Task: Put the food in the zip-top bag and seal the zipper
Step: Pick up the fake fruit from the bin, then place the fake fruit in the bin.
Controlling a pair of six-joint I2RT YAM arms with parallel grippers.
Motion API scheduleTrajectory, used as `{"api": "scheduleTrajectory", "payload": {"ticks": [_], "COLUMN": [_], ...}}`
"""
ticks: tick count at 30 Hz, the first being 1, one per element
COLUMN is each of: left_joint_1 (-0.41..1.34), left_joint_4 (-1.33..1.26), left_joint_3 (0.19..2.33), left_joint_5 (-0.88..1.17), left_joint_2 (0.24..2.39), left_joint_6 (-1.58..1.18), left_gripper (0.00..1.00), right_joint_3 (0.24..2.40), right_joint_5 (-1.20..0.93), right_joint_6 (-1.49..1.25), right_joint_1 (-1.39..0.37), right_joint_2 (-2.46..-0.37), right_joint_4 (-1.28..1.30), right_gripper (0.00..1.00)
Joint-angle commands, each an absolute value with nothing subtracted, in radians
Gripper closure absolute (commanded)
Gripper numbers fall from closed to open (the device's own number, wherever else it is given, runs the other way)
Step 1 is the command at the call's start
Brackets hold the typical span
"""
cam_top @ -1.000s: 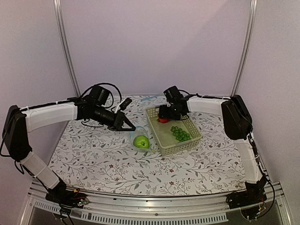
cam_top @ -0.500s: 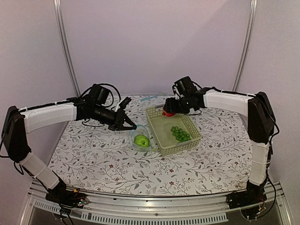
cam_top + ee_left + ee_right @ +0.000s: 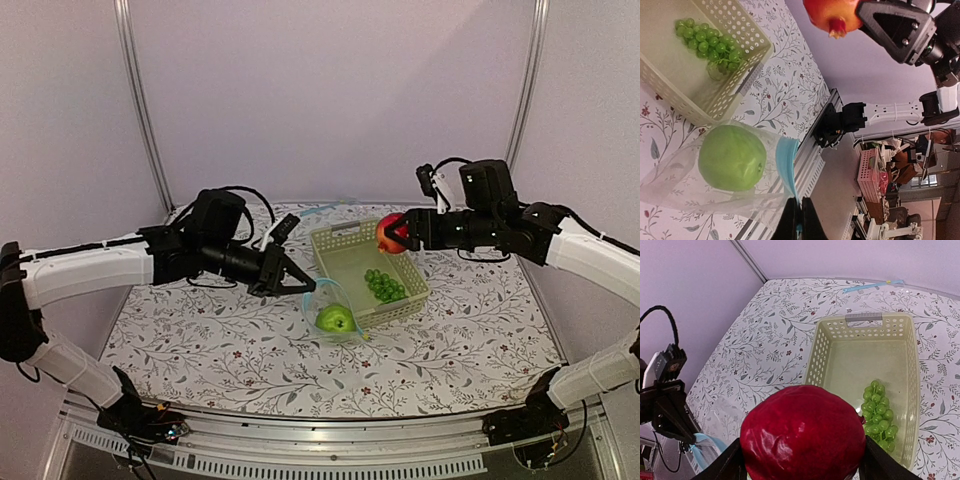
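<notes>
Moved, top: your right gripper [image 3: 392, 234] has lifted the red fruit [image 3: 386, 232] off the basket [image 3: 340, 236], away from the bag [image 3: 322, 298].
Left wrist: left gripper [image 3: 800, 226] pinches the zipper [image 3: 786, 165], keeping the mouth open; green apple [image 3: 731, 157] inside.
Right wrist: jaws clamp the red fruit [image 3: 802, 432].

Green apple [image 3: 336, 319] inside clear bag [image 3: 675, 185]

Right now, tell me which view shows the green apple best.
The left wrist view: the green apple is large and whole inside the clear bag. The top view shows it small, in the bag beside the basket. The right wrist view misses it; the red fruit fills the foreground.
</notes>
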State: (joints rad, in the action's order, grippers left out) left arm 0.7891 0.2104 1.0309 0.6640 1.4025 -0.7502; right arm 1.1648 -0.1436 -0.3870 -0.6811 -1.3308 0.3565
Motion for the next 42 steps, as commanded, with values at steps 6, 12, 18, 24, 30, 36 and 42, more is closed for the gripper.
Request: {"api": "scheduleTrajectory", "payload": {"ticks": [6,12,18,24,30,36,42], "left_joint_1": [0.788,0.759,0.698,0.668,0.657,0.653,0.652], "left_joint_4": [0.019,-0.046,-0.008,0.025,0.047,0.057,0.06], "left_joint_3": [0.889,0.87,0.87,0.877,0.877,0.88,0.887], "left_joint_5": [0.649,0.685,0.696,0.722,0.739,0.75,0.758], "left_joint_2": [1.495,1.545,1.53,1.531,1.534,1.537,1.537], "left_joint_6": [-0.827,-0.807,-0.766,-0.742,-0.725,-0.714,-0.712], "left_gripper": [1.0,1.0,1.0,1.0,1.0,1.0,1.0], "right_joint_3": [1.016,1.019,1.027,1.069,1.129,1.193,1.227], "right_joint_5": [-0.263,-0.22,-0.192,-0.131,-0.054,-0.01,0.046], "right_joint_6": [-0.412,-0.447,-0.48,-0.475,-0.492,-0.515,-0.528], "right_joint_1": [-0.844,-0.981,-1.035,-1.072,-1.073,-1.073,-1.074], "right_joint_2": [-1.135,-1.246,-1.406,-1.568,-1.654,-1.731,-1.817], "right_joint_4": [0.37,0.285,0.177,0.134,0.11,0.108,0.085], "right_gripper": [0.36,0.37,0.39,0.4,0.4,0.39,0.39]}}
